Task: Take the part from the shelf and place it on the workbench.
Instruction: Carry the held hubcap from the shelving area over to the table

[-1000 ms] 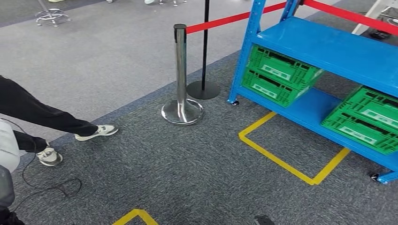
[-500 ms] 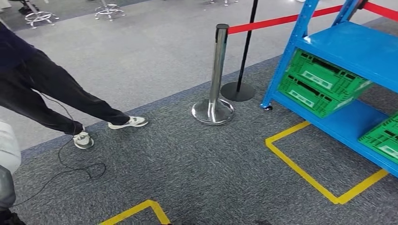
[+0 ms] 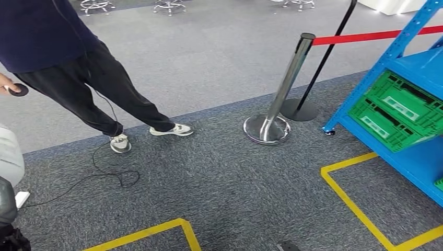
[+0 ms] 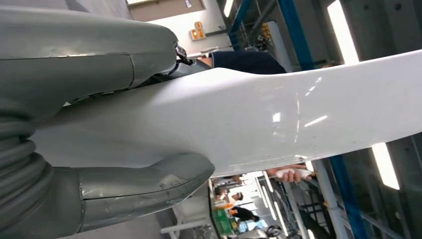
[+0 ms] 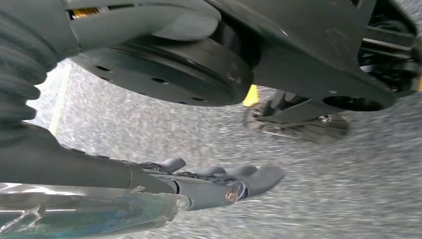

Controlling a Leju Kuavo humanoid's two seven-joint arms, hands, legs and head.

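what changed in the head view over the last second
The whole view has swung left: the camera turned, not the things. The blue shelf with its green crates slid toward the right edge, and the chrome stanchion with them. The turn brought more of the person into frame. The left robot hand holds the white part.

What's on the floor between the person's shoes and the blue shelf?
In the head view, a chrome stanchion stands on the carpet between the shoes and the blue shelf.
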